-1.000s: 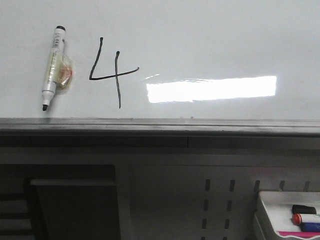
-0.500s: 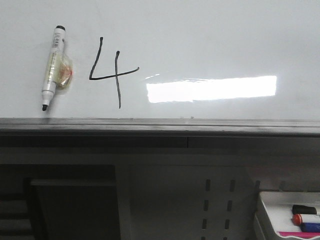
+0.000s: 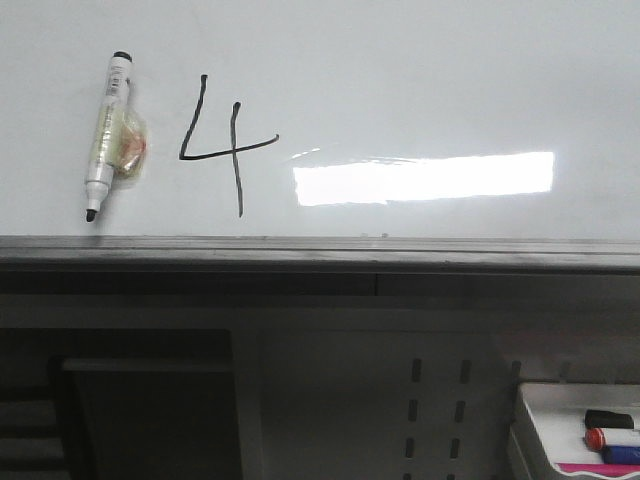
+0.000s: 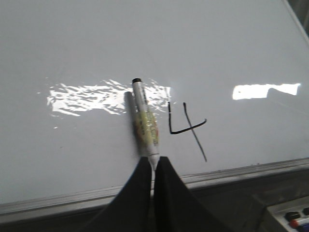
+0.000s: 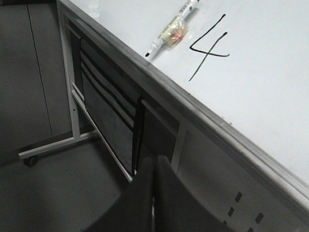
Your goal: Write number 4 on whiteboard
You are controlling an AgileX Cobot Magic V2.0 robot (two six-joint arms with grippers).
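A thin black number 4 (image 3: 225,150) is drawn on the whiteboard (image 3: 420,70), just left of a bright glare patch. An uncapped black-tipped marker (image 3: 105,135) with a yellowish wrapped barrel lies on the board to the left of the digit, with nothing holding it. Neither gripper shows in the front view. In the left wrist view my left gripper (image 4: 153,164) is shut, back from the board's near edge, with the marker (image 4: 145,125) and the 4 (image 4: 188,128) beyond it. My right gripper (image 5: 153,162) is shut and empty, low beside the board stand; the 4 (image 5: 208,48) is far off.
The board's grey metal rail (image 3: 320,250) runs along its near edge. Below it is a grey frame with dark shelf panels (image 3: 150,410). A small white tray (image 3: 560,405) with coloured markers sits at the lower right. A wheeled stand leg (image 5: 48,147) stands on the floor.
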